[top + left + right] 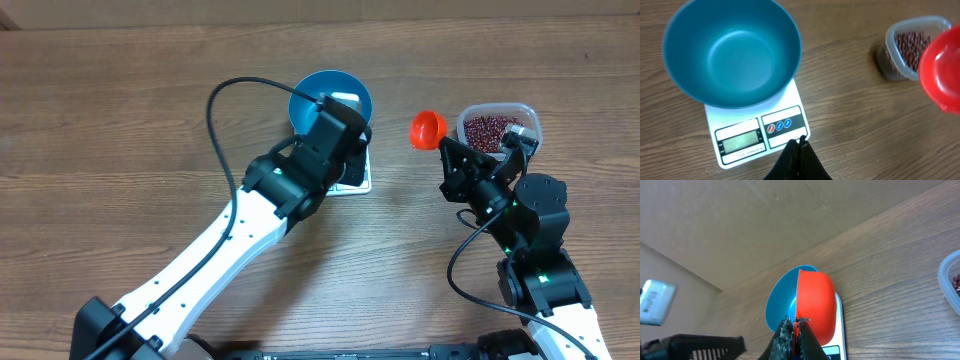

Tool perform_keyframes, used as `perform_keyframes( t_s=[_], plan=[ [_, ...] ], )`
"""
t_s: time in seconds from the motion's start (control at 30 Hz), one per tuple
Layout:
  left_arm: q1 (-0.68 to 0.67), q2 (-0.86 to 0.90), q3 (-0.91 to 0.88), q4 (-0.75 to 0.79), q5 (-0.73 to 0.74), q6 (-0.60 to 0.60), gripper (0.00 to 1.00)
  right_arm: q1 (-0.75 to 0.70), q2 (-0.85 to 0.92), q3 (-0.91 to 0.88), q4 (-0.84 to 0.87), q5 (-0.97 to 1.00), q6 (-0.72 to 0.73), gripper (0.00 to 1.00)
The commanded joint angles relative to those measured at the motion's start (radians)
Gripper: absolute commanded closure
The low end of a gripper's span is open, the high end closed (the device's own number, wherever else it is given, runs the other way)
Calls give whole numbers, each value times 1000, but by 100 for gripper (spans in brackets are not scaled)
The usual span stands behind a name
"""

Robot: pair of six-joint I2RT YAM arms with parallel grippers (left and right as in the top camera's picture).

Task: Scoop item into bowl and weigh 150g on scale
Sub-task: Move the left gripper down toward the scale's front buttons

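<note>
Bowl: the blue bowl [732,55] sits on the scale [785,122], over the scale's 12 o'clock end. Its inside is plain blue.
Scale: it is white and flat and lies on the brown wooden desk [120,120]. Its little screen [740,143] and round buttons are at the 6 o'clock end. The screen is too blurry to read.
Beans: the small red-brown beans [488,128] are all in the clear tub [892,67]. From above, the tub stands at 3 o'clock from the bowl, well apart from it.
Scoop: the red scoop [427,129] is up in the air between the bowl and the tub, just at the tub's 9 o'clock side.
Left fingers: the left fingers [800,150] are pressed together and hold nothing. They hang over the scale's 6 o'clock edge.
Right fingers: the right fingers [789,335] are clamped on the red scoop's handle, and the cup part sticks out past the tips.
</note>
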Motion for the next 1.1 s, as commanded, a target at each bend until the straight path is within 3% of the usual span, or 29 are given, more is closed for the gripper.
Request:
perform_keyframes(
  t_s=[0.0,0.37,1.07],
  plan=[
    [-8,35,-11,7,-6,50,96,-4,-13,26,-1,27,-5,96],
    [-8,123,-11,19,3,46,96,-4,-22,26,-45,136,-21,96],
    [-7,152,-27,23,-6,47,94,-4,-36,26,-54,132,-27,96]
  ],
)
